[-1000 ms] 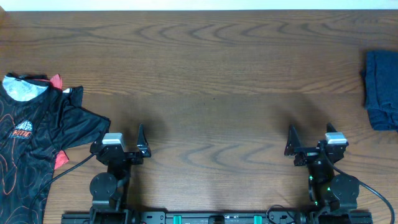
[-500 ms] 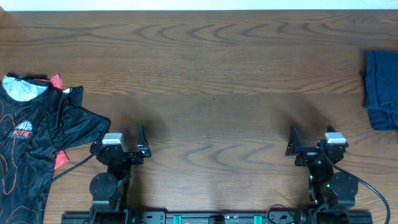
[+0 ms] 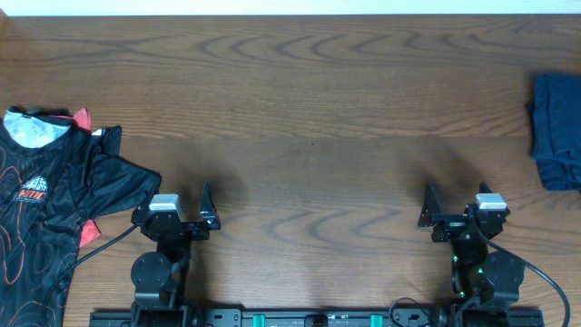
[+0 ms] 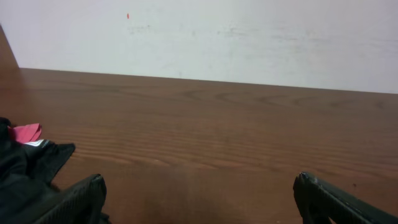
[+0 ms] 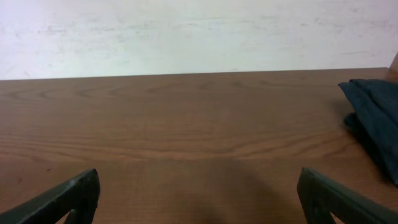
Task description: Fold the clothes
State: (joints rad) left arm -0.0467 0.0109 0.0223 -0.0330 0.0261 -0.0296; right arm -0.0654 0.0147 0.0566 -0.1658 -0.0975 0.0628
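Observation:
A folded dark navy garment (image 3: 556, 132) lies as a compact rectangle at the table's far right edge; its edge also shows in the right wrist view (image 5: 373, 109). My right gripper (image 3: 458, 216) is open and empty near the front edge, well short and left of the garment; its fingers (image 5: 198, 186) are spread wide over bare wood. My left gripper (image 3: 172, 213) is open and empty near the front left, its fingers (image 4: 199, 190) wide apart over bare wood.
A black jersey with orange-red print (image 3: 54, 200) lies spread at the left edge, below and to the left of the left gripper; its corner shows in the left wrist view (image 4: 25, 168). The wooden table (image 3: 309, 127) stretches between the two garments. A white wall lies beyond the far edge.

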